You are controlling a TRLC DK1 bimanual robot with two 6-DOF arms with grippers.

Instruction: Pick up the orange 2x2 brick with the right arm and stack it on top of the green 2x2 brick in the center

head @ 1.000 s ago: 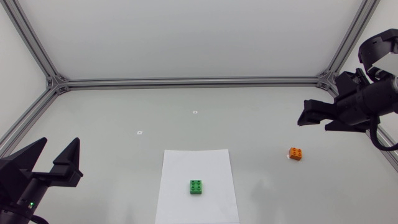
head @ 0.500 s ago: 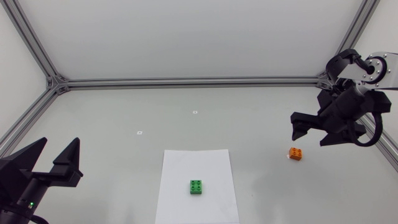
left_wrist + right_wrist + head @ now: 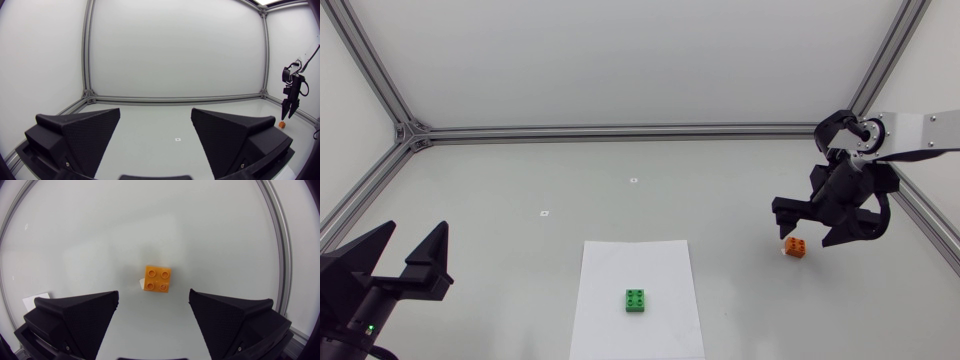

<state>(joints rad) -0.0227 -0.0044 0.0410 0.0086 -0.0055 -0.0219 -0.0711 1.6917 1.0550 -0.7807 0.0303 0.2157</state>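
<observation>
Right pincer spread, hovering over orange 2x2 brick at right of frame, green 2x2 brick on white sheet lower centre, left pincer spread, lower left

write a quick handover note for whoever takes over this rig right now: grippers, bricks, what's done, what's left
Left gripper: open, empty, parked at the table's near left corner.
Right gripper: open, empty, pointing down over the orange brick, not touching it. In the right wrist view the brick lies just ahead of the gap between the fingers.
Orange brick: on the table at the right side, studs up.
Green brick: studs up on the white sheet at the centre, nothing on it.
Done: right arm lined up above the orange brick.
Left: lower, close on it, lift, carry it to the green brick, and press it on.
</observation>
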